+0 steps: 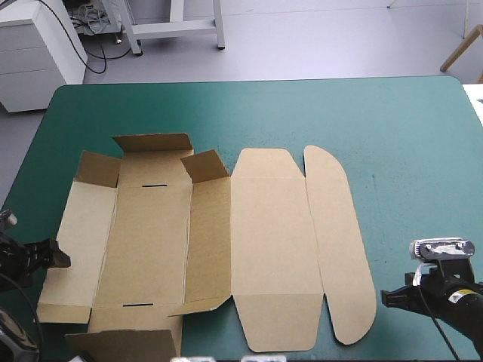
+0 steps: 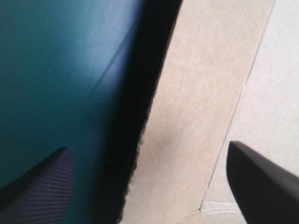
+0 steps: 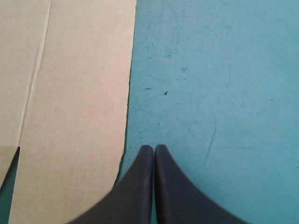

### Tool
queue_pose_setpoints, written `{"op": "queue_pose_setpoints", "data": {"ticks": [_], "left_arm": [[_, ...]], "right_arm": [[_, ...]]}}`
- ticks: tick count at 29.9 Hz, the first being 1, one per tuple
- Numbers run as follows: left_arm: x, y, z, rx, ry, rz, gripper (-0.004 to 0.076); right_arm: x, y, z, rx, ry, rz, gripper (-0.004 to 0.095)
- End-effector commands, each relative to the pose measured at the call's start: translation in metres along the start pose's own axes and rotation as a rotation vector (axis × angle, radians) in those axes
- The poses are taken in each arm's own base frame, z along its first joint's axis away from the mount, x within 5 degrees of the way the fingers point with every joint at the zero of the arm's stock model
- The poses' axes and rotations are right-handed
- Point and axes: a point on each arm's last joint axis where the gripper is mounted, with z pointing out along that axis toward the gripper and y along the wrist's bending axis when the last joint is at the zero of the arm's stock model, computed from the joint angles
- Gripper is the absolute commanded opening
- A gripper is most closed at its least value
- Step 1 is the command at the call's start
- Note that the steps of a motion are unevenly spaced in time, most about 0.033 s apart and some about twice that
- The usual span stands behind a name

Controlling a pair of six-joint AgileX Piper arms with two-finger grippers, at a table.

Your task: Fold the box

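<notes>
The brown box point(image 1: 226, 241) lies as a cut sheet on the teal-green cover, left of the middle. Its right panels and rounded flap are flat, while the small flaps around its left part stand partly raised. My left gripper point(image 1: 59, 259) sits at the sheet's left edge. In the left wrist view this gripper point(image 2: 149, 186) is open, and the box point(image 2: 196, 93) has its edge lifted, casting a dark shadow between the fingers. My right gripper point(image 1: 387, 296) rests shut just right of the rounded flap's near end. In the right wrist view the gripper point(image 3: 154, 150) points along the box point(image 3: 70, 116) edge without touching it.
The teal-green cover point(image 1: 392, 128) stretches wide to the right of the box and beyond it to the table's far edge. The box's near flaps reach almost to the front edge of the table.
</notes>
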Motion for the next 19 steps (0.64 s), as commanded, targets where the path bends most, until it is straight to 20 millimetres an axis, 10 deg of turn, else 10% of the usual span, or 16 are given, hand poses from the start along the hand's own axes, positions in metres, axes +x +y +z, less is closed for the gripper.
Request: {"op": "queue_pose_setpoints", "data": {"ticks": [1,19], "left_arm": [[0.0,-0.007,0.001,0.047,-0.04,0.016,0.0617],[0.004,-0.018,0.036,0.38,0.019,0.076,0.0533]], "right_arm": [[-0.009,0.0,-0.004,0.001,-0.064,-0.005,-0.0014],[-0.009,0.0,-0.004,0.001,-0.064,-0.005,-0.0014]]}}
